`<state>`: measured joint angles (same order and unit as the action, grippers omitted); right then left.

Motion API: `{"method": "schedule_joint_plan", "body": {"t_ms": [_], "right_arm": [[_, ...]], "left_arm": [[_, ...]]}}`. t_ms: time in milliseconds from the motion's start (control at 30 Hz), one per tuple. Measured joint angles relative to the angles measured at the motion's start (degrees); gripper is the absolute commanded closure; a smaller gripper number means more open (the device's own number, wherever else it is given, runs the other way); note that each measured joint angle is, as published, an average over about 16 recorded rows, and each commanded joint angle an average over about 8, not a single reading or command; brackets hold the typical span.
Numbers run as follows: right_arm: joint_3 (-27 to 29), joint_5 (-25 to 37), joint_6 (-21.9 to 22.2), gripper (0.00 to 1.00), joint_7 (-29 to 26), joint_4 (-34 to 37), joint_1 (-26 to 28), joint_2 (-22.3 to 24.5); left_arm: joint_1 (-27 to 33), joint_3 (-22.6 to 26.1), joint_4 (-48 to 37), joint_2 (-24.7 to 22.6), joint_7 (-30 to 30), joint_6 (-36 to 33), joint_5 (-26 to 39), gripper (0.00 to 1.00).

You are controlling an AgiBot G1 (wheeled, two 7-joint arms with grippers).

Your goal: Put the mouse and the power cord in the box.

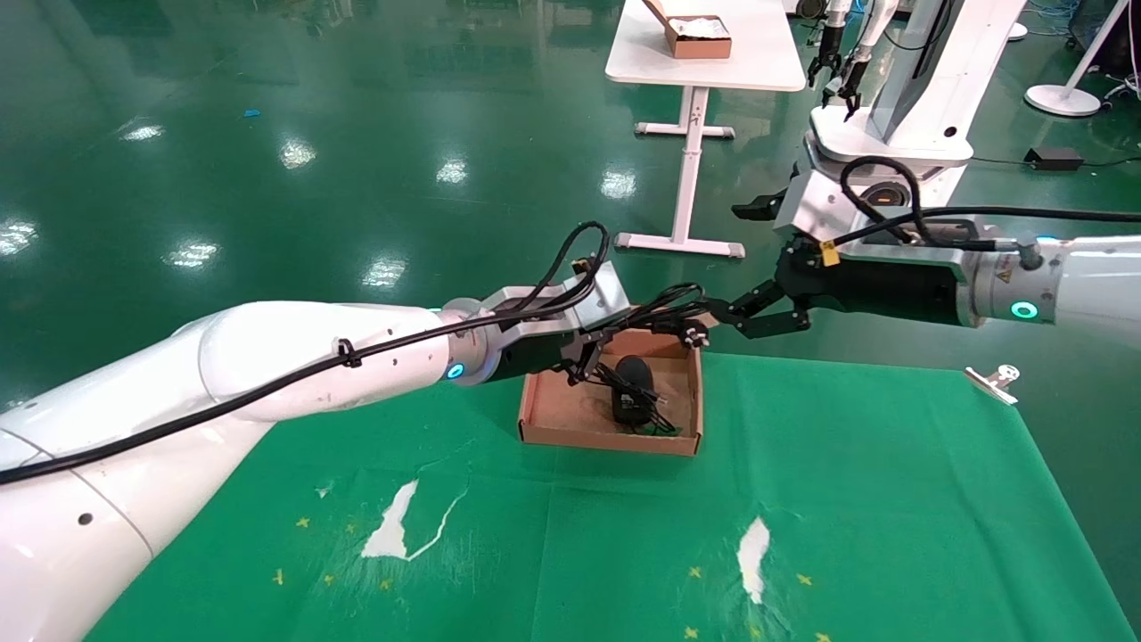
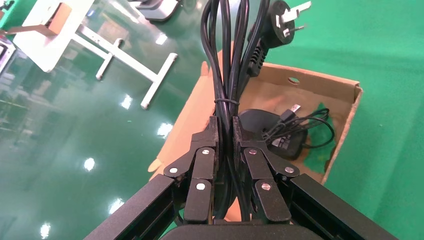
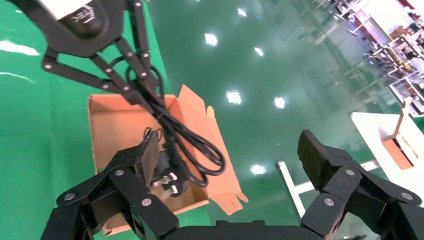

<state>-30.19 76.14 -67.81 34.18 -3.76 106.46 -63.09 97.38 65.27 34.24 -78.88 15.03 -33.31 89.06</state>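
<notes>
Glossy green floor (image 1: 312, 134), white table (image 1: 713, 53)

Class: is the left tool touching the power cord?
Touching. The left wrist view shows the left tool with its fingers closed on the bundled power cord, held above the box.

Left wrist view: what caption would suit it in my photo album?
Left gripper holds the bundled thick black power cord above the brown cardboard box, where the black oval mouse lies.

You had two boxes (image 1: 611, 426), one mouse (image 1: 633, 370) and one power cord (image 2: 226, 75) in view. Two grippers were counted: left gripper (image 2: 225, 131), right gripper (image 3: 230, 155).
</notes>
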Motion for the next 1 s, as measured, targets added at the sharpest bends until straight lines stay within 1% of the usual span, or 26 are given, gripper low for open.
{"method": "schedule_joint_plan", "body": {"t_ms": [200, 433, 633, 1000], "right_arm": [[0.1, -0.1, -0.2, 0.00, 0.0, 0.0, 0.0, 0.1], [0.6, -1.4, -0.3, 0.00, -1.8, -2.8, -1.8, 1.1], [1.7, -4.0, -1.7, 0.00, -5.1, -8.0, -5.1, 3.2], [4.2, -10.2, -5.0, 0.00, -13.3, -20.8, -13.3, 8.4]], "left_arm": [[-0.1, 0.3, 0.7, 0.3, 0.4, 0.2, -0.2, 0.00], [-2.0, -2.7, 2.4, 2.6, 0.0, -2.9, -2.7, 0.00], [-5.0, -6.8, 5.7, 6.3, -0.4, -7.3, -6.7, 0.00], [-11.6, -15.9, 12.9, 14.3, -1.2, -16.9, -15.4, 0.00]]}}
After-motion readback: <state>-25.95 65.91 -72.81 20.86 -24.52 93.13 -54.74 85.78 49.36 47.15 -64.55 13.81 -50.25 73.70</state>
